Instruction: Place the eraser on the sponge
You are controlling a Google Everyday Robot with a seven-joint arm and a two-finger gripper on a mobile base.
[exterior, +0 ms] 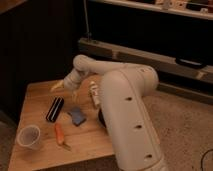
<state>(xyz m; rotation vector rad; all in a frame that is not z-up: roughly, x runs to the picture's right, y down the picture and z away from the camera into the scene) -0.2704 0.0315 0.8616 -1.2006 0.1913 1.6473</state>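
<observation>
view: camera view, looking down on a wooden table (35,100) from one side.
arm: big white arm (125,115) fills the right foreground. it reaches back and to the left over the far part of the table.
gripper: the gripper (59,86) is at the arm's far-left end, above the far-left part of the table. it lies beyond the far end of the eraser and is apart from both eraser and sponge.
gripper state: fingers apart.
eraser: the eraser (54,109) is a black oblong block with thin pale stripes along its length. it lies flat on the wood left of centre, its long axis running from near-left to far-right.
sponge: the sponge (77,116) is a small blue-grey pad, flat on the table just right of the eraser's near half. a strip of bare wood shows between them, so they are not touching.
eraser vs sponge: side by side, and the eraser rests on the table, not on the sponge.
carrot: orange carrot-shaped item (60,134) lies on the wood nearer the camera than the eraser and sponge.
cup: clear plastic cup (28,136) stands upright near the table's near-left corner, left of the carrot.
pan: only a dark edge of the pan (101,119) shows right of the sponge. the rest is hidden behind the arm.
pale item: pale item with dark markings (93,93) sits beyond the sponge at the arm's edge. its identity is unclear.
floor: speckled floor (185,130) to the right of the table.
</observation>
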